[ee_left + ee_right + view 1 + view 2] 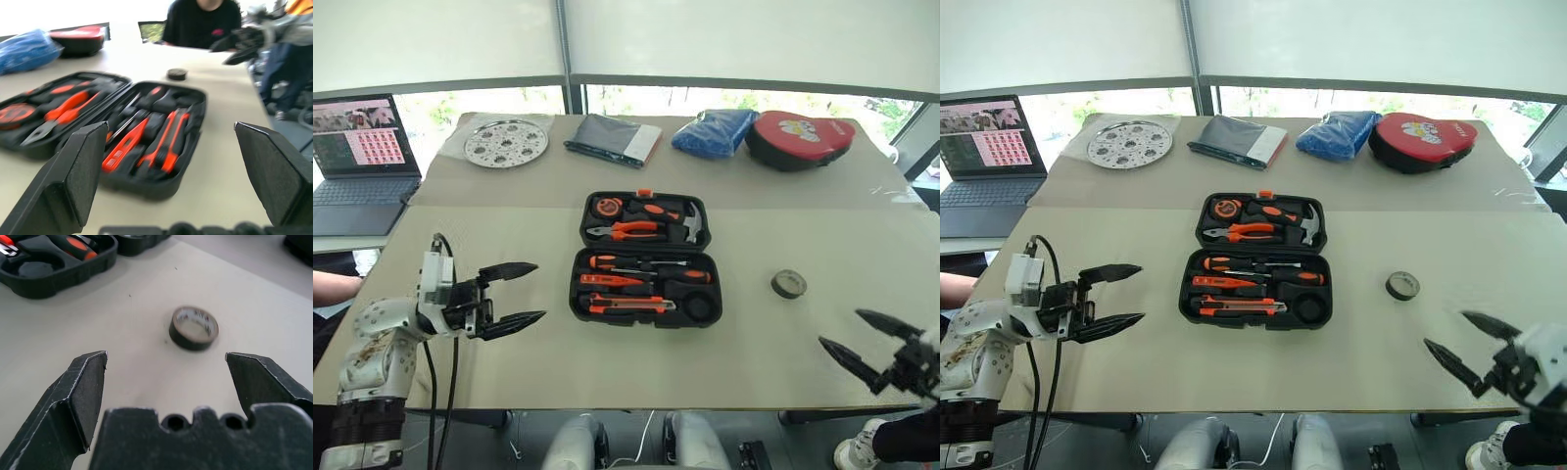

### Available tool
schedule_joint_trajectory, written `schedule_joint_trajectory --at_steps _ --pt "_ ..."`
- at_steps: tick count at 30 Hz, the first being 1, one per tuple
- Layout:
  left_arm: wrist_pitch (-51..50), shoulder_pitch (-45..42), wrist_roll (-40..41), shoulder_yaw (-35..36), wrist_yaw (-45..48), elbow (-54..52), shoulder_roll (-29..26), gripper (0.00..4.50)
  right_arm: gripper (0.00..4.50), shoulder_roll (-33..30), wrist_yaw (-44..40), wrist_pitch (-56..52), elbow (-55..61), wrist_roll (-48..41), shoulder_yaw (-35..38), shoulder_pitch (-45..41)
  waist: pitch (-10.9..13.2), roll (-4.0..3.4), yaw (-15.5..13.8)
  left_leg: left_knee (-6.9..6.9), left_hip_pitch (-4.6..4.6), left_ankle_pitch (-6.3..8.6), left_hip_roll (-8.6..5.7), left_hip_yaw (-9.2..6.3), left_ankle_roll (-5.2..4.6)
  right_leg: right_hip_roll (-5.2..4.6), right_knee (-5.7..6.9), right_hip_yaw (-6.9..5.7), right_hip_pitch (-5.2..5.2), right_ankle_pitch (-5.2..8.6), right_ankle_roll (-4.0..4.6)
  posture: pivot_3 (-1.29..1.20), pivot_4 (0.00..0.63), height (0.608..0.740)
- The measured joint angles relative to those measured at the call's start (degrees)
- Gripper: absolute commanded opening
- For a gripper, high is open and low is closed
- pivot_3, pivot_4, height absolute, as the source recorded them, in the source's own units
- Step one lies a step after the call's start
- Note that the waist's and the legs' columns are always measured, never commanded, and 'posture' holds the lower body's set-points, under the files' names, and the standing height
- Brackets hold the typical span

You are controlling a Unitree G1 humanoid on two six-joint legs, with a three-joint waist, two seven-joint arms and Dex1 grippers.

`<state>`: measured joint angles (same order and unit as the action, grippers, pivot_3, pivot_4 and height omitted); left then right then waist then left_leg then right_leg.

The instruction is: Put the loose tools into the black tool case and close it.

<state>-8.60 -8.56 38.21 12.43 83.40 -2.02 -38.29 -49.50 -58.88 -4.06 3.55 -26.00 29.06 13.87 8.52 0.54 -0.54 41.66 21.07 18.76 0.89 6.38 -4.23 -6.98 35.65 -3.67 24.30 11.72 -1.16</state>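
left fingers (514, 292) spread wide, empty; right fingers (862, 338) same; tape roll (788, 284) lettering unreadable.

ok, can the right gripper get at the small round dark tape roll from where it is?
Probably yes. The right gripper is open and empty, the small round dark tape roll lies alone on bare table, and nothing sits between them.

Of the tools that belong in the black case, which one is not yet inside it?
The small round tape roll. It lies alone on the table, right of the open black tool case, while the screwdrivers and utility knife already sit in their slots.
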Motion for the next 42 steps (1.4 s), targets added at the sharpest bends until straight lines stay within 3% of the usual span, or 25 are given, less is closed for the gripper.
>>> schedule_joint_trajectory --at_steps 3,7,14,21,26,30,33,38,42 --pt "-0.2 -0.65 0.02 -2.0 -0.55 -1.17 0.86 4.44 4.5 -7.44 -1.67 -7.1 -1.38 3.1 -8.74 -10.32 0.05 -0.05 0.26 -0.02 0.05 -0.15 0.01 0.01 0.25 0.11 0.02 -0.06 0.08 0.0 0.0 0.0 0.15 0.74" --pt "-0.4 -0.67 -0.01 -3.58 -1.49 -2.02 1.67 4.44 4.5 -9.91 -3.49 -12.24 -5.97 7.29 -17.97 -19.02 0.06 -0.04 -0.32 -0.06 0.13 -0.18 0.05 -0.07 0.31 0.32 -0.01 -0.2 0.09 0.03 0.01 0.0 0.15 0.74" --pt "-0.06 -1.91 -0.4 -4.97 -2.63 -2.58 2.22 4.5 2.42 -8.57 -6.03 -12.44 -19.78 16.39 -30.5 -31.56 0.09 -0.1 0.04 -0.05 0.32 -0.12 -0.01 -0.01 0.19 0.35 -0.59 -0.18 0.03 -0.11 -0.25 0.0 0.15 0.74" --pt "0.29 -2.13 -1.17 -5.29 -2.6 -2.62 2.21 4.5 0.03 -7.25 -7.43 -9.63 -24.9 19.31 -32.81 -36.27 0.09 -0.09 0.29 -0.04 0.31 -0.12 -0.01 0.0 0.19 0.36 -0.63 -0.19 -0.02 -0.15 -0.31 0.0 0.15 0.74" --pt "1.45 -1.72 -1.64 -5.29 -1.53 -2.8 2.04 4.5 0.03 -7.32 -13.33 -10.65 -18.52 14.46 -31.68 -36.46 0.2 -0.27 0.48 -0.05 0.31 -0.12 0.01 0.0 0.21 0.35 -0.61 -0.17 0.03 -0.15 -0.32 0.0 0.15 0.74" --pt "3.31 0.37 -2.42 -5.3 -0.81 -3.7 1.86 4.5 0.03 -6.34 -15.75 -24.96 1.77 1.73 -30.12 -38.07 0.22 -0.31 1.1 -0.1 0.28 -0.12 0.16 -0.07 0.36 0.41 -0.58 -0.24 0.06 -0.15 -0.28 0.0 0.15 0.74" --pt "4.51 1.7 -3.48 -5.28 -0.52 -3.68 1.38 4.5 0.03 -3.98 -14.16 -31.66 9.89 -1.83 -31.95 -38.41 0.23 -0.29 0.96 -0.09 0.29 -0.09 0.12 -0.1 0.35 0.33 -0.6 -0.27 0.05 -0.15 -0.27 0.0 0.15 0.74" --pt "7.05 4.33 -6.73 -5.27 -0.8 -1.71 0.32 4.5 0.03 -0.49 -8.83 -38.68 14.15 -1.86 -38.04 -38.72 0.23 -0.3 0.39 -0.08 0.43 0.0 -0.05 -0.09 0.2 0.0 -0.6 -0.35 0.2 -0.16 -0.27 0.0 0.15 0.74" --pt "7.47 5.11 -7.87 -5.25 -1.24 -0.75 -0.32 4.5 0.03 -1.46 -7.08 -38.17 13.12 4.45 -44.32 -38.81 0.22 -0.29 0.19 -0.01 0.7 0.0 -0.08 -0.06 0.18 0.0 -0.61 -0.42 0.39 -0.17 -0.28 0.0 0.15 0.74"
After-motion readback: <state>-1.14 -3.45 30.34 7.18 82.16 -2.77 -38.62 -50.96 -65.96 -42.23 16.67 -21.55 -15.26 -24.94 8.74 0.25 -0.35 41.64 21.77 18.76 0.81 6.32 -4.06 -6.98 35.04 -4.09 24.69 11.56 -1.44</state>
